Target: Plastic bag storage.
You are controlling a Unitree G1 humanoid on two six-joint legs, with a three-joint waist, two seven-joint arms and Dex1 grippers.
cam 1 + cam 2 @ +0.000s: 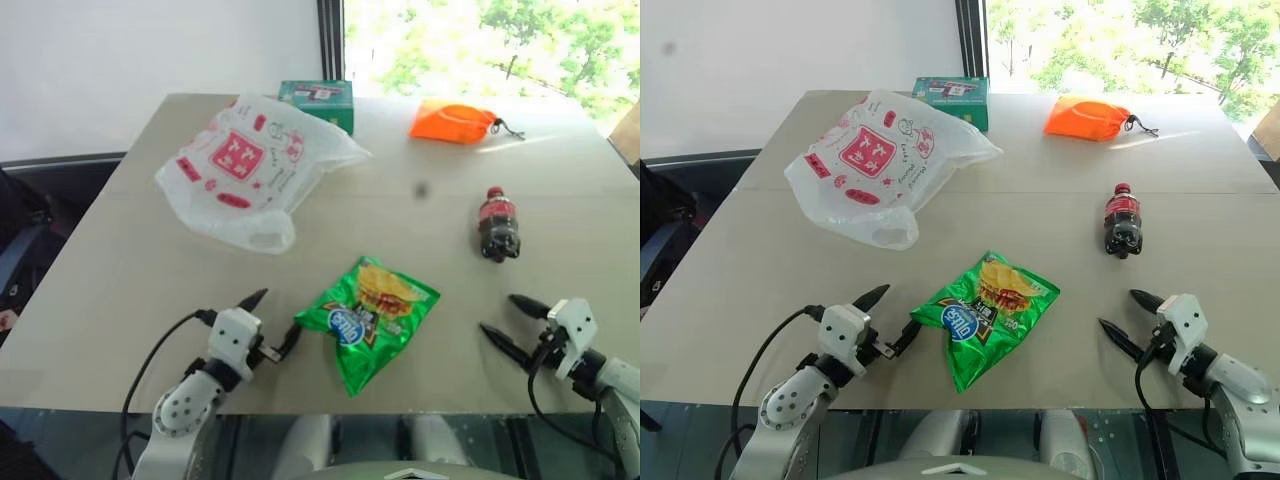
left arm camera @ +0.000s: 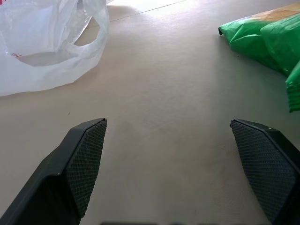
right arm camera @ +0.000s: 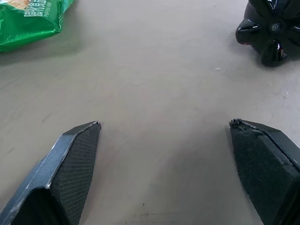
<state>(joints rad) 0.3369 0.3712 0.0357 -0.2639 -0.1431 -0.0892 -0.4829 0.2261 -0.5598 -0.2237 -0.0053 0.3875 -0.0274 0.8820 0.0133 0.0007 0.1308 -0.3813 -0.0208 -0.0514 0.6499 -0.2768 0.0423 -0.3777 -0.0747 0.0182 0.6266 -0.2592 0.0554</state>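
Grippers hovered low at the near table edge, left gripper (image 1: 270,322) and right gripper (image 1: 507,321) both spread wide and empty, while the crinkly translucent white plastic bag with red logo (image 1: 250,165) lay untouched far left, so reaching it looked next.

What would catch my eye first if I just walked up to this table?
Probably the green chip packet, lying at the near edge between the two open grippers, left and right. Next the white plastic bag with red print, crumpled at the far left, and the bright orange pouch at the far edge, with a small cola bottle lying nearer.
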